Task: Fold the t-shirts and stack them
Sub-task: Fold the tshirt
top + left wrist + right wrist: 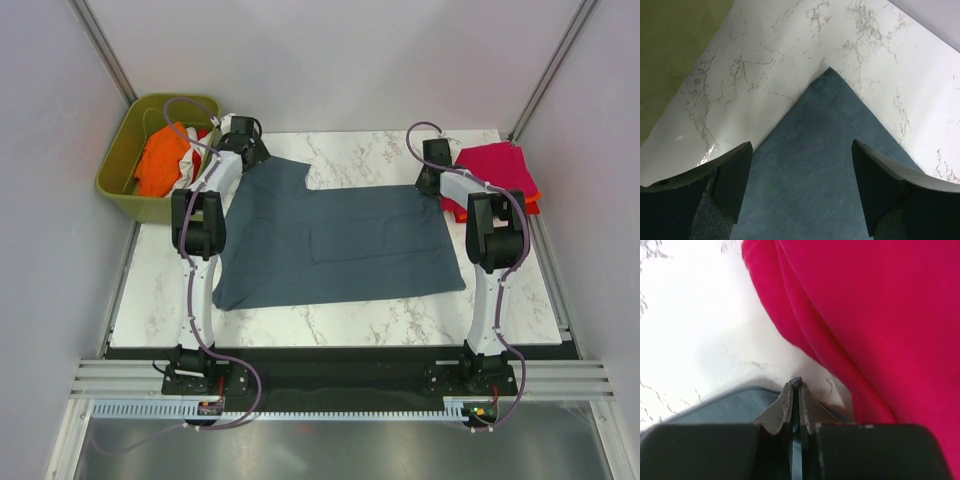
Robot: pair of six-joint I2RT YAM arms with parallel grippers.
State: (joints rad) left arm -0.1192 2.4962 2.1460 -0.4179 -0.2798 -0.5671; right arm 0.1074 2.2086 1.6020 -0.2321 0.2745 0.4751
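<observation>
The slate blue-grey t-shirt [330, 235] lies spread flat on the marble table. My left gripper [243, 135] is open over its far left corner [832, 80], and the cloth [805, 190] lies between the fingers [735, 175]. My right gripper [436, 172] is shut on the shirt's far right corner; a pinch of blue cloth [797, 382] shows between the fingertips. The magenta-pink t-shirt [495, 168] lies folded at the far right on an orange-red one [533, 204], and it fills the right side of the right wrist view [880, 315].
An olive-green bin [122, 165] at the far left holds an orange shirt [165, 160] and a white/red one [205, 135]. Bare marble [400, 150] shows behind the shirt. Grey walls close the far side.
</observation>
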